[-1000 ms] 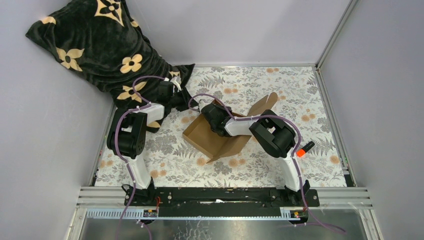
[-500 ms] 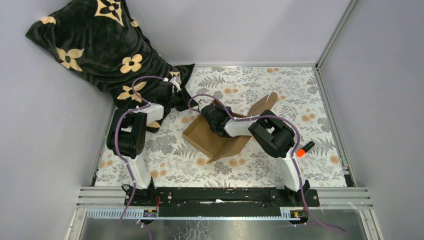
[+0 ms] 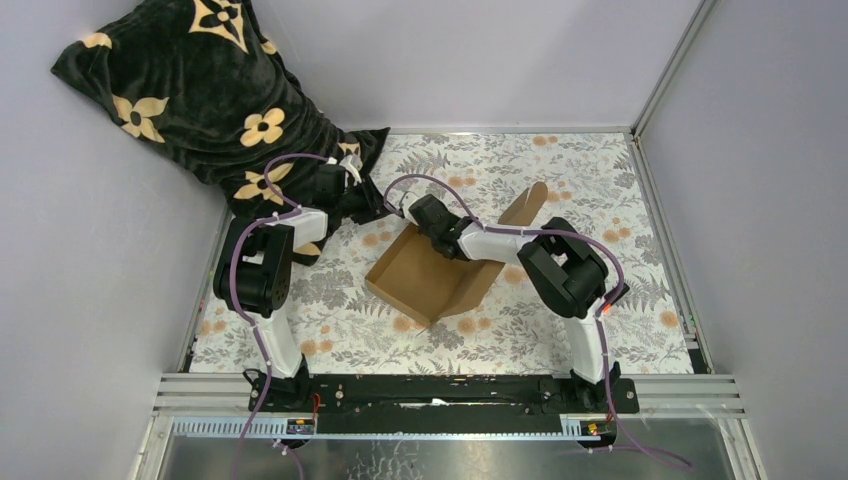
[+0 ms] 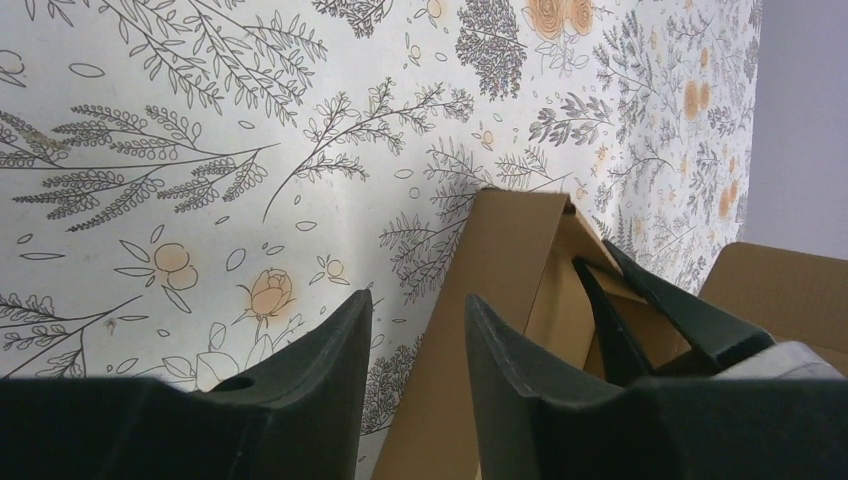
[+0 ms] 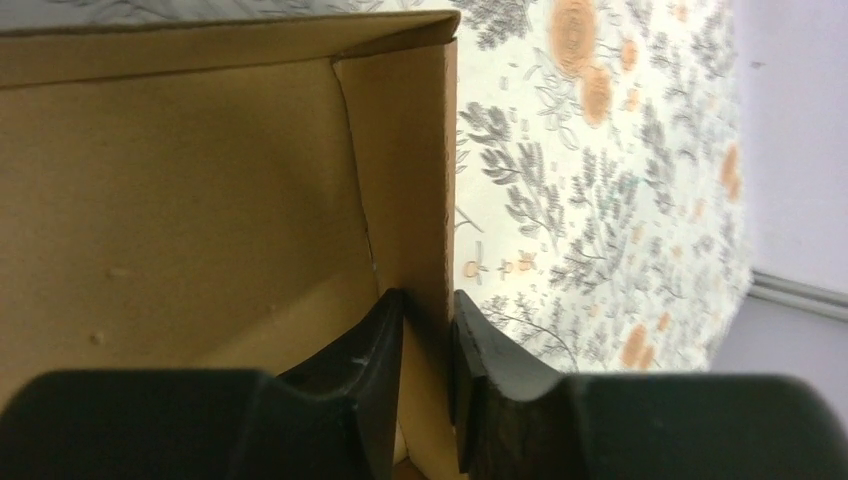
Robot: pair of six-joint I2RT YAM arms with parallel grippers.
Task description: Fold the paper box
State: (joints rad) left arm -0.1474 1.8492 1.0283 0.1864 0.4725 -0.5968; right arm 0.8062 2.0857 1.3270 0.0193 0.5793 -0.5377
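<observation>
Grip on a raised wall. The right fingers (image 5: 372,345) are closed almost together on a thin upright panel of the paper box (image 5: 200,200). They pinch it beside an inside corner, with one finger within the box and one outside. The left fingers (image 4: 325,350) stand partly open and hold nothing. A cardboard corner rises just beyond their tips, apparently not touching them.

From above, the box lies near the middle of the desk (image 3: 580,170). Its base panel is flat on the floral cover, the wall you hold is at the far left corner, and a long flap (image 3: 527,203) juts up at the far right. The left arm reaches in from beside a black flowered cloth (image 3: 180,90) heaped in the far left corner.

The step in hand is judged to be setting this wall square to the base, with most of the folding not yet done. To do it well:
- Turn the panel about its scored crease rather than pulling it. The sheet is light, and the whole box will likely slide if you drag.
- Bring the left fingers to the outside of the adjoining corner as a brace before you release.
- Pinch only as hard as the corrugated board needs, since too firm a grip may dent it.
- Steer the left arm wide of the cloth.
</observation>
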